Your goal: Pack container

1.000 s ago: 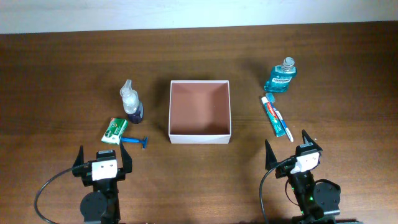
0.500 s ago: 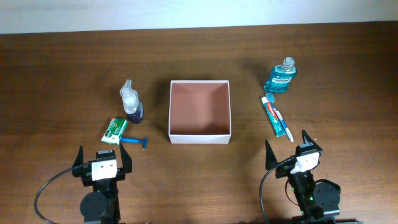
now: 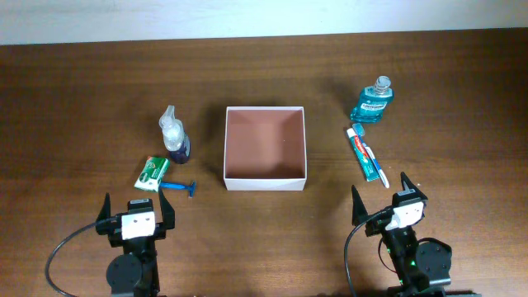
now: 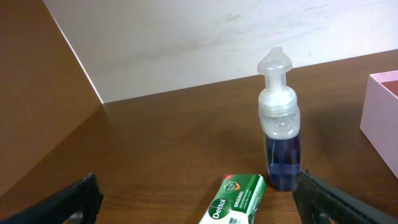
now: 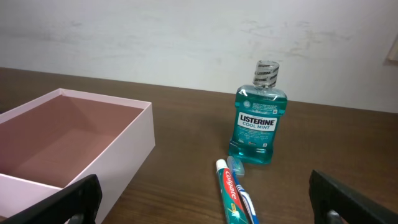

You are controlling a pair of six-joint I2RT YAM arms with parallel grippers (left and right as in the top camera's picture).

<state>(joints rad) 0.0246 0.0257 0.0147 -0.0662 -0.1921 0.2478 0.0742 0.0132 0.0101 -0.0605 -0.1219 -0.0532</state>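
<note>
The container point(image 3: 226, 173) point(image 5: 140, 134), a shallow white-walled box with a reddish-brown inside, sits at the table's middle with nothing in it. Left of it stand a pump bottle point(image 3: 173, 136) point(image 4: 279, 134), a green soap box point(image 3: 152, 173) point(image 4: 237, 200) and a blue razor point(image 3: 181, 187). To the box's right are a teal mouthwash bottle point(image 3: 373, 101) point(image 5: 256, 118), a toothpaste tube point(image 3: 363, 153) point(image 5: 232, 196) and a toothbrush point(image 3: 378, 167) point(image 5: 244, 193). My left gripper point(image 3: 136, 213) point(image 4: 199, 208) is open, just short of the soap. My right gripper point(image 3: 388, 198) point(image 5: 205, 208) is open, near the toothpaste's end.
The wooden table's far edge point(image 3: 264, 36) runs along a white wall. A brown surface rises at its left side in the left wrist view. Bare wood lies between the two arm bases in front of the box.
</note>
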